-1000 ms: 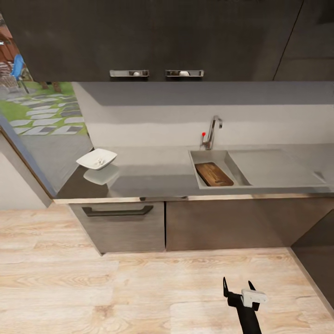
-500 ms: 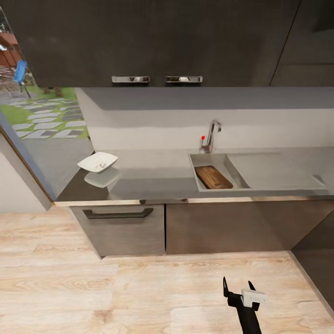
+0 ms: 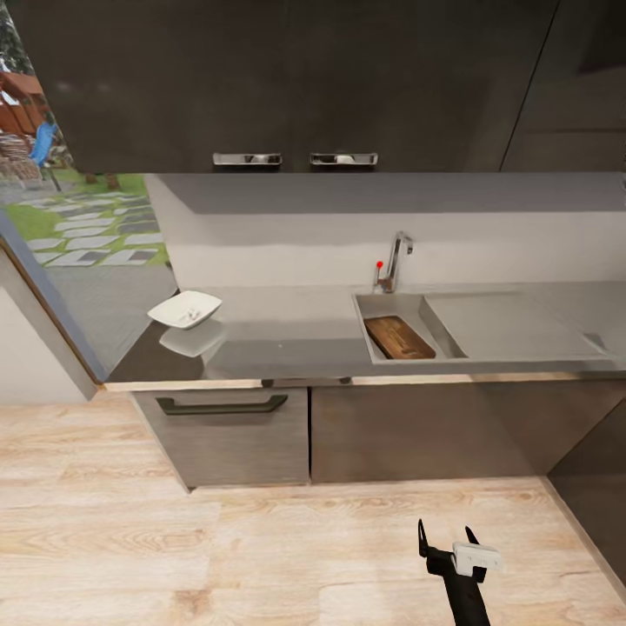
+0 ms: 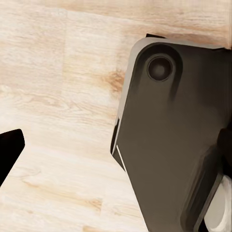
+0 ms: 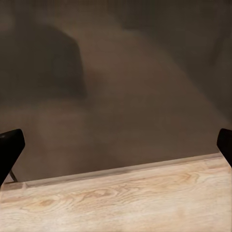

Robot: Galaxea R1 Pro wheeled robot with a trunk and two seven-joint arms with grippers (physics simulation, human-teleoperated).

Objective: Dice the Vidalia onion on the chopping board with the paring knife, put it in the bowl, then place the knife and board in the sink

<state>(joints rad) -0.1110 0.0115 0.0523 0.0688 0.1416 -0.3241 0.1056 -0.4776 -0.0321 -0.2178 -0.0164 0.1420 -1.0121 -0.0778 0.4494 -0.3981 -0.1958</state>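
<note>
The grey sink is set into the countertop, with the brown chopping board lying inside its basin. At the counter's left end stands the white bowl, holding small whitish bits of diced onion. The paring knife is out of view. My right gripper hangs open and empty low over the wood floor, well short of the cabinets; its wrist view has the fingertips spread wide before a dark cabinet front. My left gripper is open over the floor and the robot's dark base.
A chrome tap with a red knob rises behind the sink. The drainboard extends right. Dark upper cabinets hang above, and a drawer front and doors sit below. A window is at the left. Light wood floor lies between me and the counter.
The whole picture has shifted: the counter and cabinets sit slightly lower and smaller, so the camera has moved. The board, the bowl and the right gripper keep their places.
</note>
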